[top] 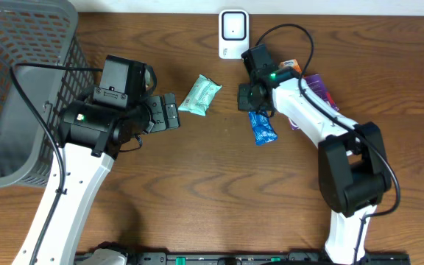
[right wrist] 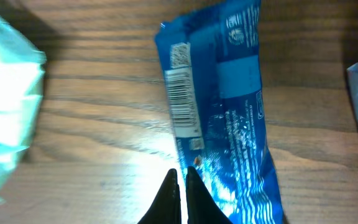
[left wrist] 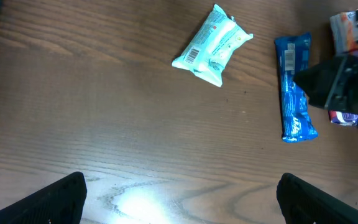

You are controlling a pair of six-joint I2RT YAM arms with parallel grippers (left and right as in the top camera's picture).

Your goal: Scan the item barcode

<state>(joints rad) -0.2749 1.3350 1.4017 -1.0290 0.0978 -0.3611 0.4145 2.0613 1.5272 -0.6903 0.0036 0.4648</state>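
While your right gripper (right wrist: 180, 190) sits pinched shut, its tips meet the blue packet (right wrist: 219, 112) just beside the end of the barcode (right wrist: 184, 102), which faces up. Whether they actually catch the wrapper you probably can't judge from this angle. That packet lies flat on the counter (top: 197, 191). The teal packet (top: 200, 95) lies near it on the left-arm side, and the white scanner (top: 232, 33) stands beyond it. Your left gripper (top: 169, 112) hangs spread wide past the teal packet, holding nothing.

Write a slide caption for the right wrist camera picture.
Shut right gripper over a blue packet, barcode facing up, on the wooden table; a pale green packet lies beside it.
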